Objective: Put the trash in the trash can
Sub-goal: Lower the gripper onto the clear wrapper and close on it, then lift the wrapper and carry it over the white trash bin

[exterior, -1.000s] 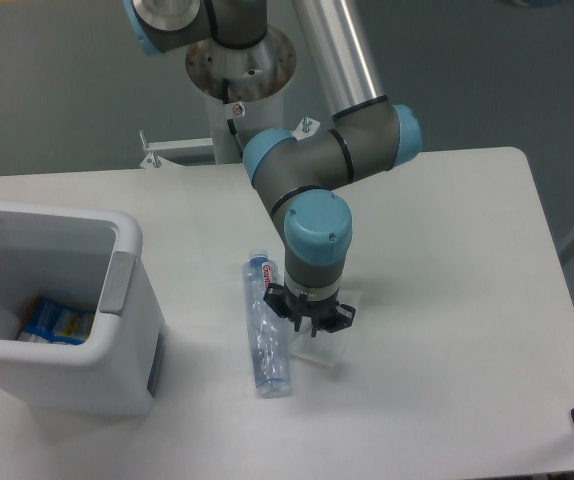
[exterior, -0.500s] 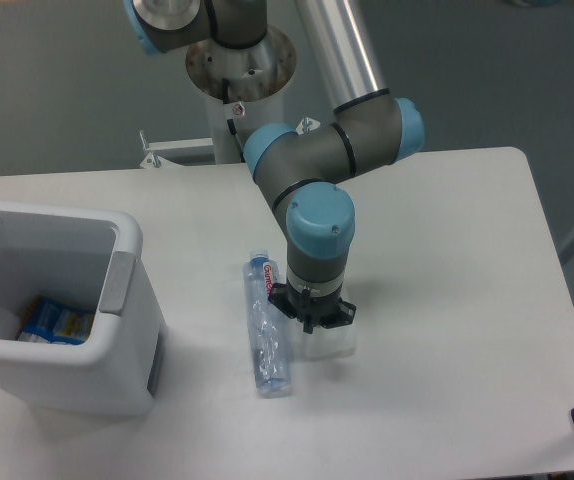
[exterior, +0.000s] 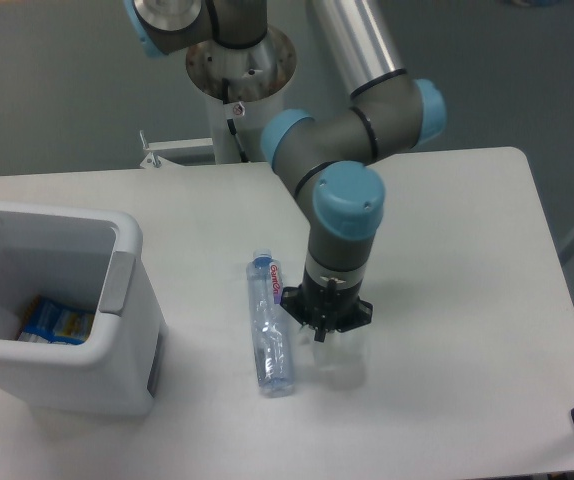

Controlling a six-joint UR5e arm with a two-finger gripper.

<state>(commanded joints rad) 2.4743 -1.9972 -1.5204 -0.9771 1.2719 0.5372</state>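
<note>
The bottle (exterior: 271, 322) lies flat on the table (exterior: 467, 260), cap toward the arm's base, clear body running toward the near edge. It is well apart from the bin (exterior: 117, 330), which stands at the left end of the table with its grey handle plate facing the bottle.

The gripper (exterior: 324, 333) points straight down just beside the bottle, on the side away from the bin, with a pale, faintly see-through piece hanging from its fingers, off the tabletop. That piece may be the paper (exterior: 339, 358), but it nearly matches the white table and its outline is too faint to be sure. The fingers are pinching that piece.

Judging by this, the step in hand is a lift of that pale piece, with the bottle untouched. The next move calls for a carry across the bottle to the bin's open mouth, high enough to clear the rim.

Inside the bin something blue and white (exterior: 55, 320) shows at the bottom; what it is cannot be made out. The bin's left side is cut off by the frame.
</note>
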